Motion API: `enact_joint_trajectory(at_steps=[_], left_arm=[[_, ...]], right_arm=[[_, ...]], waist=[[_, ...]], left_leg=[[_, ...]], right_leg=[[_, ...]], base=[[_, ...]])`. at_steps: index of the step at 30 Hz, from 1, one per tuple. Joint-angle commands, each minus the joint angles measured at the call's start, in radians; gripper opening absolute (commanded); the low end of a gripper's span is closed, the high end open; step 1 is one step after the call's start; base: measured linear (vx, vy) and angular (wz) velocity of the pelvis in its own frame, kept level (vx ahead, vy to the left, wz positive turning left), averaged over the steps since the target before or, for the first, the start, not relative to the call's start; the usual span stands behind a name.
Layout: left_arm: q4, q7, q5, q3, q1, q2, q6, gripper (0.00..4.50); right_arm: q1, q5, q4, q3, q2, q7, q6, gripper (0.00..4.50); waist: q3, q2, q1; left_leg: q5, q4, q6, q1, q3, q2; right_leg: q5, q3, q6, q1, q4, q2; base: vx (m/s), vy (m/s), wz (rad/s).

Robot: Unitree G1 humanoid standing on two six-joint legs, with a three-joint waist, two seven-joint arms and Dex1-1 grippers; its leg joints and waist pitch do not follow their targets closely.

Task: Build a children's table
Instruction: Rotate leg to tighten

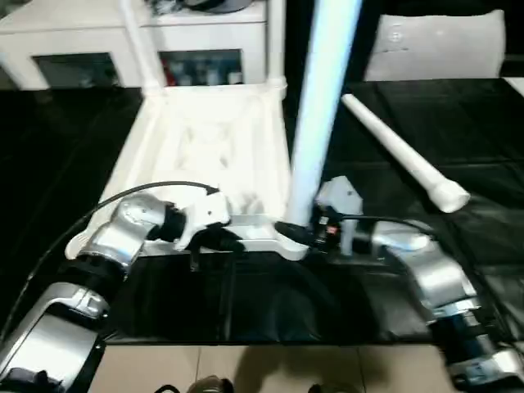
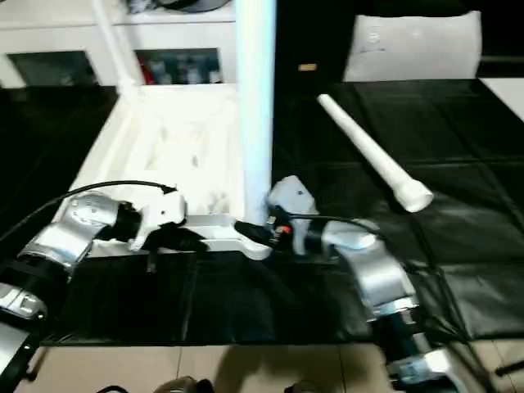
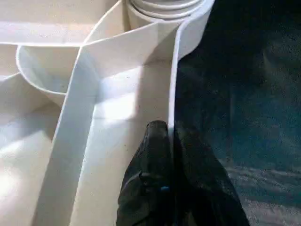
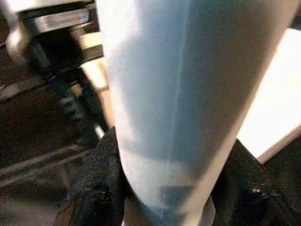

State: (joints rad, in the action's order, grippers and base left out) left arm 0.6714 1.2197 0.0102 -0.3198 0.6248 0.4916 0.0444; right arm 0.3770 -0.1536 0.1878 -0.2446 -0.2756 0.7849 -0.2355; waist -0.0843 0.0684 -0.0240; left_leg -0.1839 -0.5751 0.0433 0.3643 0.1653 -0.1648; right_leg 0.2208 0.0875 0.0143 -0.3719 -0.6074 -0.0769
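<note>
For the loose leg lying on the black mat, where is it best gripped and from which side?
Probably mid-shaft, from above. The loose leg lies flat on the black mat, free of the tabletop, so fingers can close across its round tube. Its flared end is wider and points toward the robot's right, the nearer side for the right gripper.

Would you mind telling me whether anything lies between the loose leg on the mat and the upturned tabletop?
Nothing visible does. The loose leg lies on bare black mat beside the tabletop. The only things standing near that side are the upright leg, clasped by the right gripper at the near corner, and another leg at the far corner.
</note>
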Motion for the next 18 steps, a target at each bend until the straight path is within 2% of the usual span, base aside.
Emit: enact_joint_trajectory(at_steps=[1, 2, 3, 4, 5, 6, 7, 8, 9, 10, 11, 12, 13, 14, 15, 17, 18], left_arm=[[-0.056, -0.14, -0.019, 0.071, -0.006, 0.007, -0.055, 0.0], [-0.142, -0.152, -0.03, 0.084, -0.055, 0.013, -0.115, 0.0], [-0.142, -0.152, -0.03, 0.084, -0.055, 0.013, -0.115, 0.0], [-0.245, -0.178, -0.039, 0.099, -0.113, 0.013, -0.189, 0.0], [-0.546, -0.254, -0.057, 0.115, -0.282, -0.026, -0.392, 0.0], [-0.623, -0.277, -0.06, 0.116, -0.325, -0.044, -0.442, 0.0], [-0.681, -0.295, -0.059, 0.111, -0.356, -0.066, -0.48, 0.0], [-0.734, -0.312, -0.051, 0.092, -0.383, -0.091, -0.515, 0.0], [-0.763, -0.322, -0.043, 0.077, -0.397, -0.108, -0.533, 0.0], [-0.812, -0.34, -0.033, 0.051, -0.42, -0.133, -0.563, 0.0], [-0.839, -0.356, -0.03, 0.031, -0.43, -0.158, -0.584, 0.0], [-0.839, -0.356, -0.03, 0.031, -0.43, -0.158, -0.584, 0.0], [-0.839, -0.356, -0.03, 0.031, -0.43, -0.158, -0.584, 0.0], [-0.875, -0.42, -0.011, -0.008, -0.427, -0.219, -0.644, 0.0], [-0.871, -0.444, 0.004, -0.02, -0.418, -0.241, -0.656, 0.0], [-0.853, -0.48, 0.048, -0.032, -0.393, -0.246, -0.665, 0.0], [-0.842, -0.488, 0.057, -0.027, -0.383, -0.243, -0.667, 0.0]], right_arm=[[-0.049, 0.051, 0.098, -0.08, 0.02, -0.021, -0.054, 1.95], [-0.042, 0.058, 0.106, -0.067, 0.033, -0.049, -0.052, 1.95], [-0.042, 0.058, 0.106, -0.067, 0.033, -0.049, -0.052, 1.95], [-0.034, 0.061, 0.115, -0.052, 0.047, -0.078, -0.056, 1.95], [-0.004, 0.068, 0.152, -0.02, 0.081, -0.149, -0.064, 1.95], [0.006, 0.071, 0.164, -0.013, 0.09, -0.166, -0.064, 1.95], [0.014, 0.07, 0.177, -0.006, 0.099, -0.176, -0.063, 1.95], [0.021, 0.066, 0.188, 0.002, 0.108, -0.187, -0.066, 1.95], [0.027, 0.066, 0.196, 0.006, 0.114, -0.196, -0.066, 1.95], [0.036, 0.065, 0.21, 0.013, 0.122, -0.211, -0.065, 1.95], [0.045, 0.064, 0.223, 0.019, 0.129, -0.223, -0.067, 1.95], [0.045, 0.064, 0.223, 0.019, 0.129, -0.223, -0.067, 1.95], [0.045, 0.064, 0.223, 0.019, 0.129, -0.223, -0.067, 1.95], [0.062, 0.06, 0.25, 0.027, 0.149, -0.242, -0.067, 1.95], [0.066, 0.059, 0.256, 0.028, 0.156, -0.244, -0.069, 1.95], [0.065, 0.053, 0.254, 0.025, 0.17, -0.235, -0.081, 1.95], [0.061, 0.053, 0.251, 0.023, 0.174, -0.233, -0.084, 1.95]], waist=[[0.022, 0.005, 0.002], [0.021, 0.005, 0.003], [0.021, 0.005, 0.009], [0.022, 0.007, 0.014], [0.029, 0.001, 0.02], [0.017, 0.0, 0.039], [0.023, -0.005, 0.047], [0.025, -0.003, 0.049], [0.026, -0.016, 0.05], [0.029, -0.009, 0.047], [0.03, -0.024, 0.048], [0.03, -0.017, 0.037], [0.03, -0.017, 0.037], [0.032, -0.037, 0.035], [0.028, -0.028, 0.028], [0.027, -0.03, 0.021], [0.025, -0.027, 0.015]], left_leg=[[-0.457, 0.096, 0.025, -0.004, -0.048, -0.073], [-0.461, 0.095, 0.024, -0.006, -0.047, -0.072], [-0.459, 0.097, 0.028, -0.004, -0.048, -0.075], [-0.463, 0.098, 0.033, -0.008, -0.045, -0.075], [-0.445, 0.099, 0.041, -0.003, -0.048, -0.082], [-0.428, 0.108, 0.028, 0.024, -0.052, -0.08], [-0.419, 0.1, 0.016, 0.017, -0.048, -0.074], [-0.398, 0.092, 0.001, 0.01, -0.041, -0.068], [-0.377, 0.088, -0.012, 0.008, -0.035, -0.066], [-0.325, 0.086, -0.027, 0.011, -0.032, -0.067], [-0.303, 0.085, -0.039, 0.012, -0.027, -0.066], [-0.28, 0.081, -0.056, 0.003, -0.02, -0.063], [-0.28, 0.081, -0.056, 0.003, -0.02, -0.063], [-0.271, 0.082, -0.059, 0.006, -0.017, -0.063], [-0.267, 0.084, -0.056, 0.006, -0.02, -0.065], [-0.283, 0.084, -0.049, 0.003, -0.021, -0.066], [-0.31, 0.087, -0.035, -0.004, -0.022, -0.066]], right_leg=[[0.549, -0.068, 0.136, 0.018, 0.111, -0.1], [0.553, -0.068, 0.133, 0.014, 0.114, -0.098], [0.519, -0.07, 0.146, 0.013, 0.108, -0.097], [0.505, -0.072, 0.154, 0.01, 0.105, -0.095], [0.456, -0.075, 0.177, 0.017, 0.092, -0.101], [0.446, -0.064, 0.18, 0.024, 0.081, -0.092], [0.468, -0.068, 0.172, 0.021, 0.09, -0.091], [0.471, -0.074, 0.172, 0.013, 0.1, -0.087], [0.46, -0.077, 0.175, 0.01, 0.107, -0.084], [0.397, -0.08, 0.194, 0.015, 0.101, -0.084], [0.373, -0.079, 0.197, 0.015, 0.104, -0.079], [0.342, -0.08, 0.206, 0.01, 0.106, -0.075], [0.342, -0.08, 0.206, 0.01, 0.106, -0.075], [0.342, -0.079, 0.204, 0.013, 0.106, -0.072], [0.355, -0.079, 0.202, 0.013, 0.106, -0.075], [0.403, -0.079, 0.182, 0.012, 0.109, -0.075], [0.443, -0.08, 0.16, 0.005, 0.115, -0.073]], base=[[0.0, 0.0, 0.0], [0.0, 0.0, 0.0], [0.0, 0.0, 0.0], [0.0, 0.0, 0.0], [0.0, 0.0, 0.0], [0.011, 0.021, -0.21], [0.032, 0.019, -0.21], [0.032, 0.019, -0.21], [0.0, 0.0, 0.0], [0.0, 0.0, 0.0], [0.055, -0.024, 0.04], [0.0, 0.0, 0.0], [0.0, 0.0, 0.0], [0.0, 0.0, 0.0], [0.0, 0.0, 0.0], [0.0, 0.0, 0.0], [0.0, 0.0, 0.0]])
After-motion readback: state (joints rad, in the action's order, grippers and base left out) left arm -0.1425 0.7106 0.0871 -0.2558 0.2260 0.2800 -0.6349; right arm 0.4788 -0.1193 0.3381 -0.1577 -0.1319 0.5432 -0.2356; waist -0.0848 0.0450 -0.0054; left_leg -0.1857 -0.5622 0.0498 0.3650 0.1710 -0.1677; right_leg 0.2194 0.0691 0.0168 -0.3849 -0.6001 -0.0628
